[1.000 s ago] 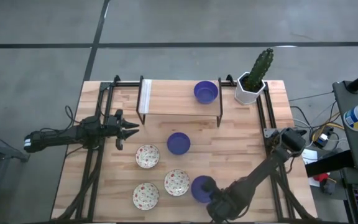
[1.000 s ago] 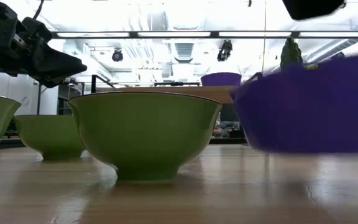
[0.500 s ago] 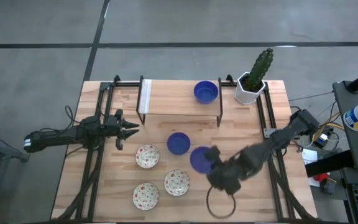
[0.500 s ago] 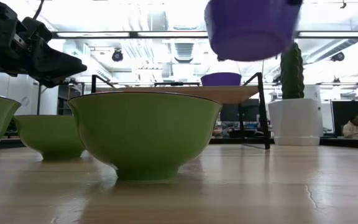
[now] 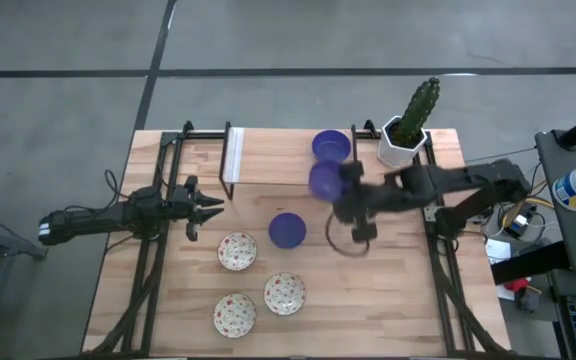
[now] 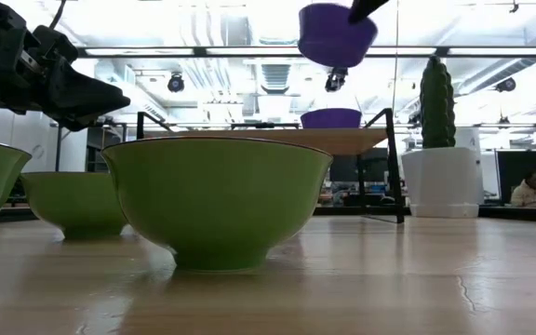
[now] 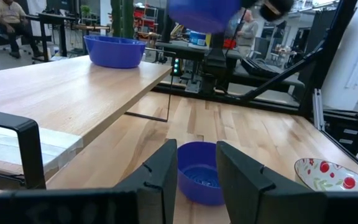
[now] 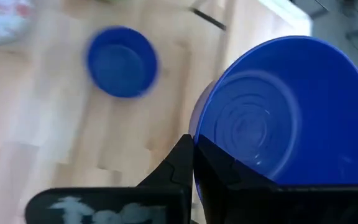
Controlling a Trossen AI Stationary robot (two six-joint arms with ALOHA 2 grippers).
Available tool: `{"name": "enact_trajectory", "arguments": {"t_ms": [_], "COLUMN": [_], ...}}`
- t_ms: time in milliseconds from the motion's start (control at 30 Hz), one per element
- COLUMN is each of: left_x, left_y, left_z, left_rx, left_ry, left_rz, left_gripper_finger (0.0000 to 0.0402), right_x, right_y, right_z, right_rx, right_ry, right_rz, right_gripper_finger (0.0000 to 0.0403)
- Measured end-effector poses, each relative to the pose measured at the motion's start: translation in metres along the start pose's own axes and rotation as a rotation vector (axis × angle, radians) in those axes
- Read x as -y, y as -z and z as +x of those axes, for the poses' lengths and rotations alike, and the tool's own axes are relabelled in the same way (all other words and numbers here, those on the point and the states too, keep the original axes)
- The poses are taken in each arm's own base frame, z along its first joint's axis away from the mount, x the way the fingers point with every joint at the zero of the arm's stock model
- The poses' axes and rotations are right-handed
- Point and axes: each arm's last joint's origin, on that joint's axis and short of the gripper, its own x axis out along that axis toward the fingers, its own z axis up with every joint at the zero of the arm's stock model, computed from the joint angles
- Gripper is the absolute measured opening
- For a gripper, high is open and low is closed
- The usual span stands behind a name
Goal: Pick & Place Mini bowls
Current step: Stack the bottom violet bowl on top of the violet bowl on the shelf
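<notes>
My right gripper (image 5: pixel 342 187) is shut on a deep blue mini bowl (image 5: pixel 325 181), high above the front edge of the raised wooden shelf (image 5: pixel 268 160); the low view shows that bowl (image 6: pixel 336 33) up in the air. A second blue bowl (image 5: pixel 331 146) stands on the shelf, and a third (image 5: pixel 287 229) sits on the table. Three cream speckled bowls (image 5: pixel 237 250) (image 5: pixel 284 293) (image 5: pixel 234 314) rest on their bases nearer the near edge. My left gripper (image 5: pixel 208 205) waits open at the table's left, its fingers framing the table's blue bowl (image 7: pixel 197 171) from afar. My right gripper pinches the blue bowl by its rim (image 8: pixel 199 127), on the side toward the wrist, one finger inside and one outside the wall. The fingers (image 8: pixel 182 163) reach in from the table's right, slanting steeply down. The bowl is lifted clear, mouth up and slightly tilted.
A white hexagonal pot with a cactus (image 5: pixel 403 145) stands at the far right corner beside the shelf. Black frame rails (image 5: pixel 158 240) run along the table's left and right sides. Bare wood lies right of the bowls (image 5: pixel 388 280). People sit in the room beyond.
My right gripper has carried the blue bowl from low at the table's near edge up and toward the far edge, ending above the shelf's front. The bowl has gone from just over the tabletop to high in the air. The other bowls have kept their places.
</notes>
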Motion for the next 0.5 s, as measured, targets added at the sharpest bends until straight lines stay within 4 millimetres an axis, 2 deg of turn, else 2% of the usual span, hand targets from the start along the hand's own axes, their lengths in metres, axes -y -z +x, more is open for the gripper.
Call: {"name": "enact_trajectory", "arguments": {"t_ms": [300, 500], "left_x": [0.000, 0.000], "left_y": [0.000, 0.000], "left_z": [0.000, 0.000], "left_rx": [0.000, 0.000], "left_ry": [0.000, 0.000], "left_rz": [0.000, 0.000], "left_gripper_finger": [0.0106, 0.0106], "right_x": [0.064, 0.103], "right_y": [0.004, 0.012], "right_z": [0.012, 0.027], "right_rx": [-0.100, -0.149], "right_ry": [0.079, 0.029], "right_rz": [0.003, 0.058], "right_gripper_finger": [0.0008, 0.0008]}}
